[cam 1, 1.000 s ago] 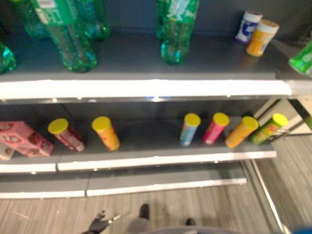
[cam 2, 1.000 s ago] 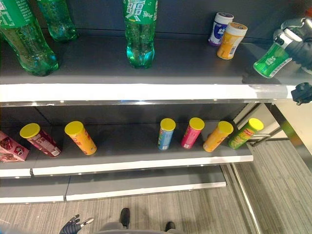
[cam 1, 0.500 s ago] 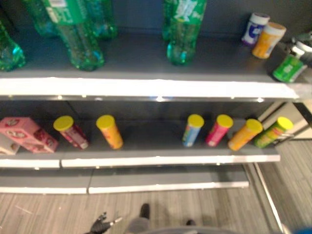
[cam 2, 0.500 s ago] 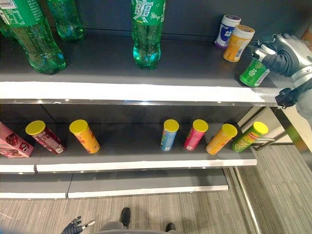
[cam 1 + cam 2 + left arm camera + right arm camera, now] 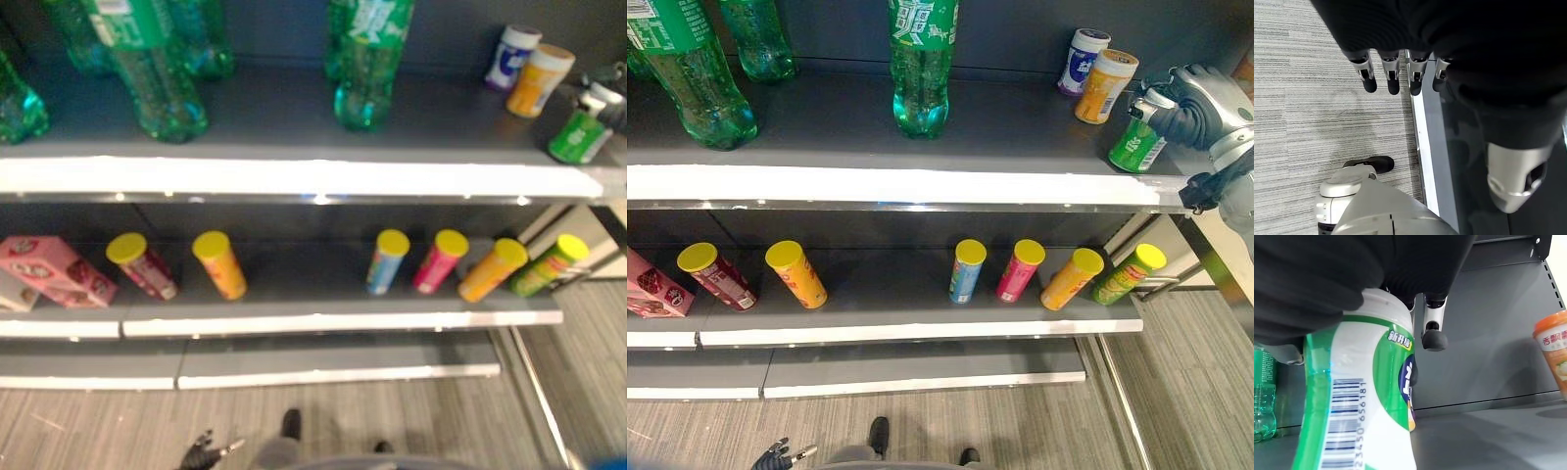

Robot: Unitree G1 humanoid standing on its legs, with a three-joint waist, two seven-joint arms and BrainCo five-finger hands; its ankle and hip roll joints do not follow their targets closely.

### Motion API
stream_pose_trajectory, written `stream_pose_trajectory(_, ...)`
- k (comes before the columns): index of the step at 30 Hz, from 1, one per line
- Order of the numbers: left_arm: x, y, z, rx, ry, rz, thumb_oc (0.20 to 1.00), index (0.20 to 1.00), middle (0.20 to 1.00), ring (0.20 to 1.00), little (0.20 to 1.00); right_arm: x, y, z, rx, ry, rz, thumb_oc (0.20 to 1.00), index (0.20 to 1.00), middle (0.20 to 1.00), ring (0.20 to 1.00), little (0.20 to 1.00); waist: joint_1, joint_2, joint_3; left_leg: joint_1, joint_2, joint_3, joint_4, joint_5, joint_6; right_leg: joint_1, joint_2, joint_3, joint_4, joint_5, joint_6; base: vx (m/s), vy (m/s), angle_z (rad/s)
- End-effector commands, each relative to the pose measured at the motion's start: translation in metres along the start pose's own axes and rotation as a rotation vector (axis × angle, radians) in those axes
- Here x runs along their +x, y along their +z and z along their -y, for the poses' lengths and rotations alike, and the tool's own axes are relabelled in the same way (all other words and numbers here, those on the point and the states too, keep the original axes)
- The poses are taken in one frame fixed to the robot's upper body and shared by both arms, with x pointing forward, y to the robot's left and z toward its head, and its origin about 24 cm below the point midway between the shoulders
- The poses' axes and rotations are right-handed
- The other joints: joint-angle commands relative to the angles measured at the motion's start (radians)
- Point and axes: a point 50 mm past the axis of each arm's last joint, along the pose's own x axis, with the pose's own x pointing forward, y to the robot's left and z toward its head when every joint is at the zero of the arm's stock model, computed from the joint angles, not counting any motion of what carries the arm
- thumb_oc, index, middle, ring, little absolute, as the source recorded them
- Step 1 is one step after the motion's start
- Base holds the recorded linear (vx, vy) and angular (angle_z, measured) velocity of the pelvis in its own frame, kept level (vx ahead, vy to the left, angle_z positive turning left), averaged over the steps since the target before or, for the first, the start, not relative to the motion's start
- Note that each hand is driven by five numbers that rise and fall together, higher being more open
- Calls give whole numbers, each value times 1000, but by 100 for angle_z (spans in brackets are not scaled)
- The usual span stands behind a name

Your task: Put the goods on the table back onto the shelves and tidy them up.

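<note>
The right hand (image 5: pixel 1200 103) curls around a green jar (image 5: pixel 1134 145) at the top shelf (image 5: pixel 921 181) edge, beside an orange jar (image 5: pixel 1101 86); contents hidden. The left hand (image 5: pixel 1396 73) hangs relaxed.

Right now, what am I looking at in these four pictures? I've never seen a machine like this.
It is a two-legged humanoid robot restocking a shop shelf. Two pictures come from cameras in its head and look down at the grey metal shelves. The other two come from cameras on its wrists. Its right robot hand grips a small green plastic jar with a white lid by the top at the upper shelf's right end, beside an orange jar and a white-and-blue jar. Green plastic drink bottles stand further left. Yellow-lidded snack tubes stand on the lower shelf. The left robot hand hangs open well above the floor.
</note>
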Motion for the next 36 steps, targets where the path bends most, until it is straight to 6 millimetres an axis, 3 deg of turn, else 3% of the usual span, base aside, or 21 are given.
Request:
stream_pose_trajectory(1,6,19,-9,44,28,56,1000,1000,1000,1000,1000,12,9,16,-7,-83,30,200,200,200,200,200,55,-13,-7,101,36,-34,2,-172,-57,-98,17,-49,7,67,20,0,0,0)
stream_pose_trajectory(11,6,19,-8,50,21,57,1000,1000,1000,1000,1000,13,9,18,-46,-75,30,200,200,200,200,200,57,-15,-5,99,32,-37,2,-173,-57,-95,14,-56,7,66,21,1,3,2)
stream_pose_trajectory(12,5,20,-8,50,20,64,1000,1000,1000,1000,1000,12,8,19,-73,-72,26,1000,1000,1000,1000,1000,55,-15,-4,99,31,-36,2,-175,-56,-94,13,-56,7,66,21,0,0,0)
stream_pose_trajectory(20,5,24,-9,49,25,83,1000,1000,1000,1000,1000,7,8,28,-102,-137,24,1000,1000,1000,1000,1000,49,-9,-6,102,30,-35,2,-178,-53,-92,11,-53,7,66,22,0,0,0)
stream_pose_trajectory(26,6,26,-8,40,31,84,1000,1000,1000,1000,1000,-1,10,41,-66,-301,25,1000,1000,1000,1000,1000,45,0,-11,111,30,-34,2,-185,-49,-86,11,-50,7,62,21,0,0,0)
stream_pose_trajectory(28,6,27,-8,36,35,83,1000,1000,1000,1000,1000,-8,16,49,8,-400,52,1000,1000,1000,1000,1000,45,3,-14,115,29,-35,2,-188,-48,-81,11,-50,7,59,21,6,12,2)
stream_pose_trajectory(31,7,26,-5,27,35,74,1000,1000,1000,1000,1000,-19,5,45,90,-469,-14,1000,1000,1000,1000,1000,43,5,-16,119,29,-33,2,-192,-46,-80,11,-46,7,58,20,-3,16,3)
stream_pose_trajectory(32,8,25,-1,19,36,63,1000,1000,1000,1000,1000,-24,5,38,241,-541,-20,1000,1000,1000,1000,1000,37,9,-18,122,29,-33,2,-195,-43,-78,12,-45,7,56,19,0,0,0)
stream_pose_trajectory(35,8,25,-2,23,37,64,1000,1000,1000,1000,1000,-26,4,38,242,-542,-25,1000,1000,1000,1000,1000,41,6,-18,122,29,-34,2,-195,-43,-78,12,-45,7,55,19,0,0,0)
stream_pose_trajectory(36,9,24,5,2,35,54,1000,1000,1000,1000,1000,-38,10,35,374,-677,5,1000,1000,1000,1000,1000,26,22,-19,125,30,-32,2,-200,-40,-77,12,-44,7,52,19,41,18,2)
